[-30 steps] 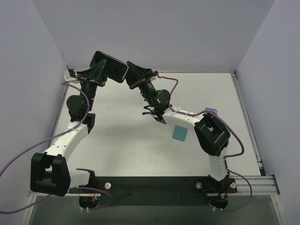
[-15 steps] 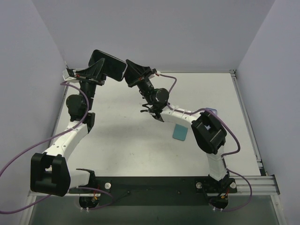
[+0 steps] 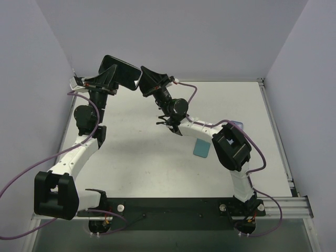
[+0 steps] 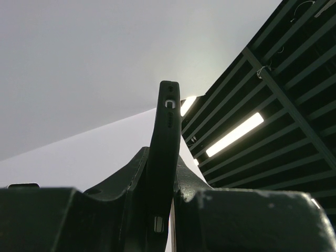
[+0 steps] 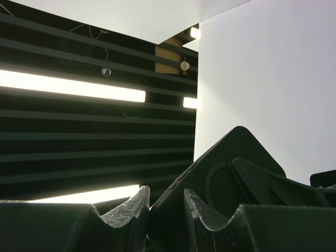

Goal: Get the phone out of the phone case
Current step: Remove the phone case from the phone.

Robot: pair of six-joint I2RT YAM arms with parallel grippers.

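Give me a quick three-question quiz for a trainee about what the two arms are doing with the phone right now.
1. True or false: the cased phone lies flat on the table.
2. Which gripper holds it? A: left gripper only. B: right gripper only. C: both.
3. What colour is the flat rectangle lying on the table by the right arm?
Key: 1 false, it is held up in the air; 2 C; 3 teal.
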